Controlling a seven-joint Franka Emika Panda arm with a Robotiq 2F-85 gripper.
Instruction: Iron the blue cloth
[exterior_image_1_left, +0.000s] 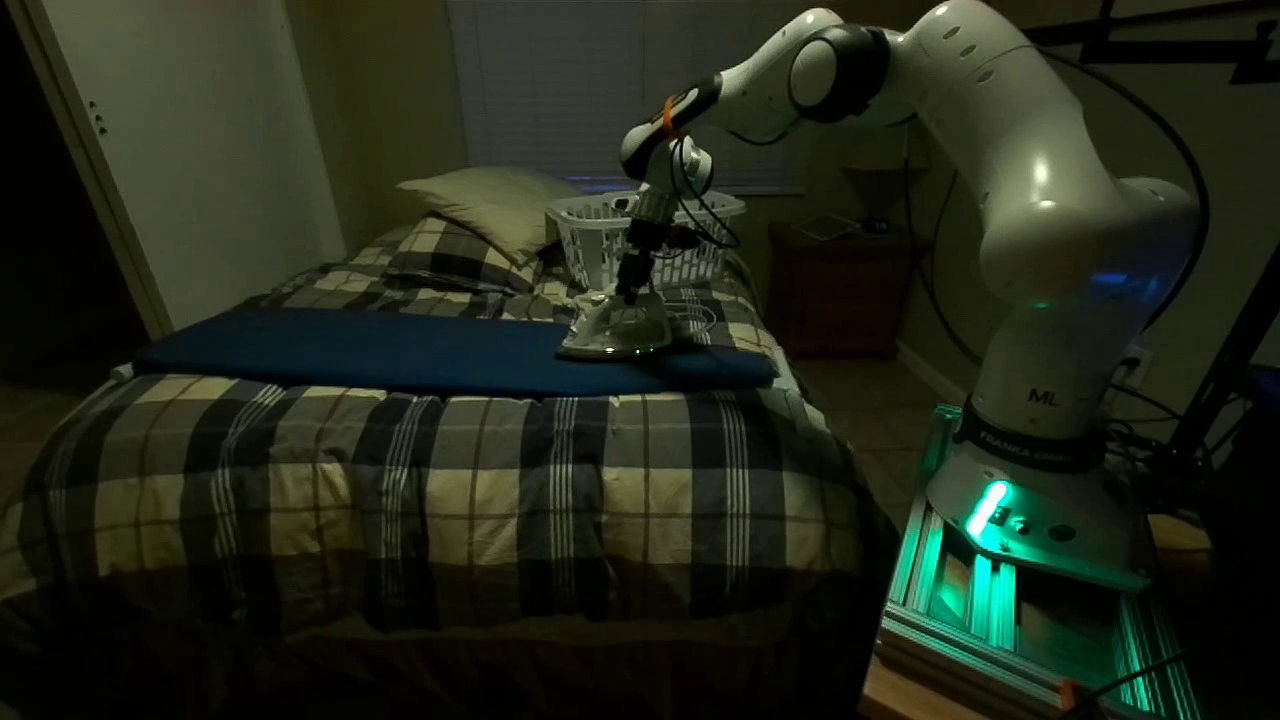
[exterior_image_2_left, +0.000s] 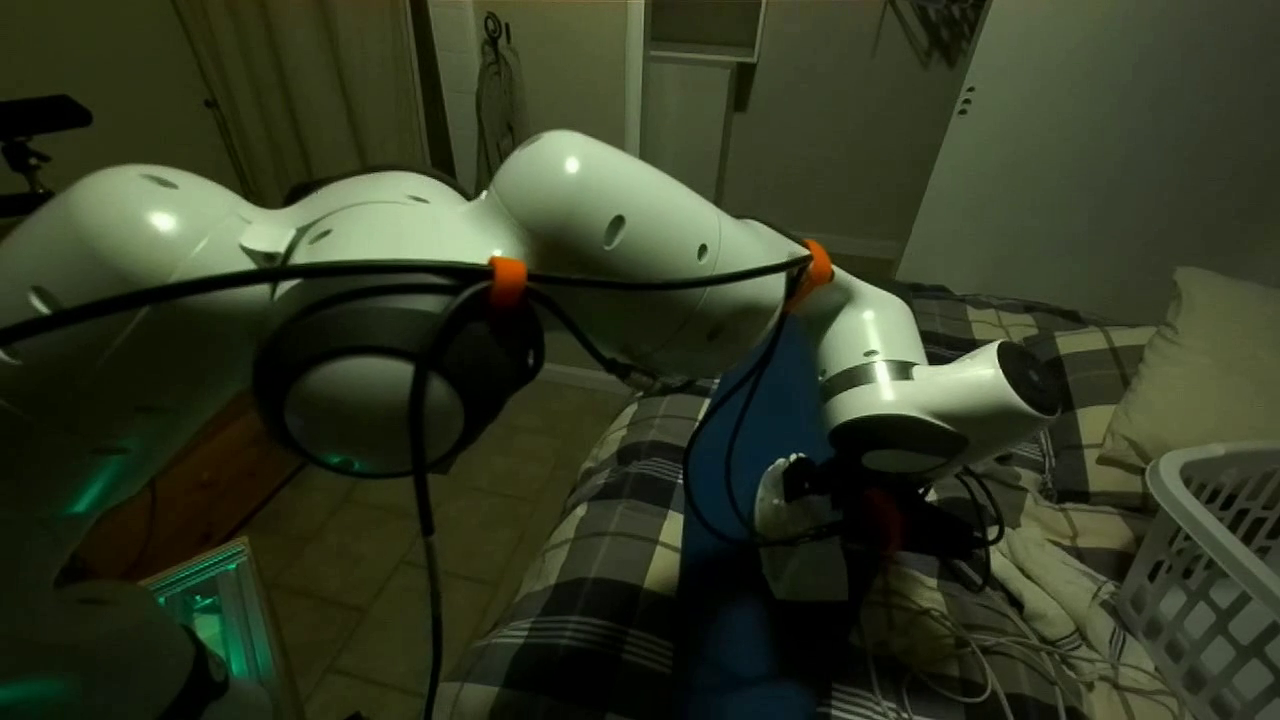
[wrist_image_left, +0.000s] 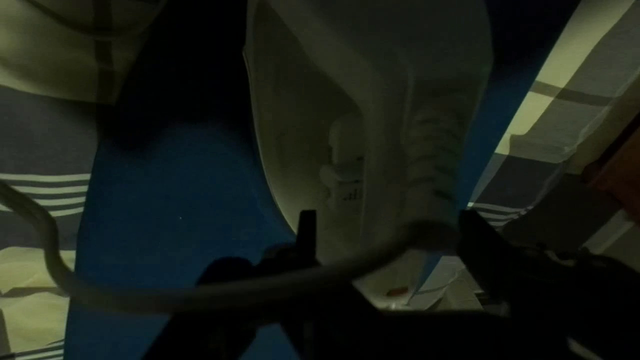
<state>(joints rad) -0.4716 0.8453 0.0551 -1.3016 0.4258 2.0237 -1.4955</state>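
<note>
The blue cloth (exterior_image_1_left: 350, 345) lies long and flat across the bed. It also shows in an exterior view (exterior_image_2_left: 735, 430) and in the wrist view (wrist_image_left: 170, 225). A pale iron (exterior_image_1_left: 610, 335) sits upright on the cloth toward the robot's end. Its handle is near the middle of the wrist view (wrist_image_left: 400, 115). My gripper (wrist_image_left: 387, 220) is down at the iron, with its fingers apart on either side of the handle. A gap shows between the left finger and the handle; the right finger appears close to or against it. The picture is dark and the fingertips are partly hidden.
The iron's cord (wrist_image_left: 150, 300) crosses in front of the fingers in the wrist view and lies in loops (exterior_image_2_left: 980, 660) on the bed. A white laundry basket (exterior_image_1_left: 580, 240) stands behind the iron. A pale pillow (exterior_image_1_left: 490, 200) lies on the plaid bedspread (exterior_image_1_left: 480, 480).
</note>
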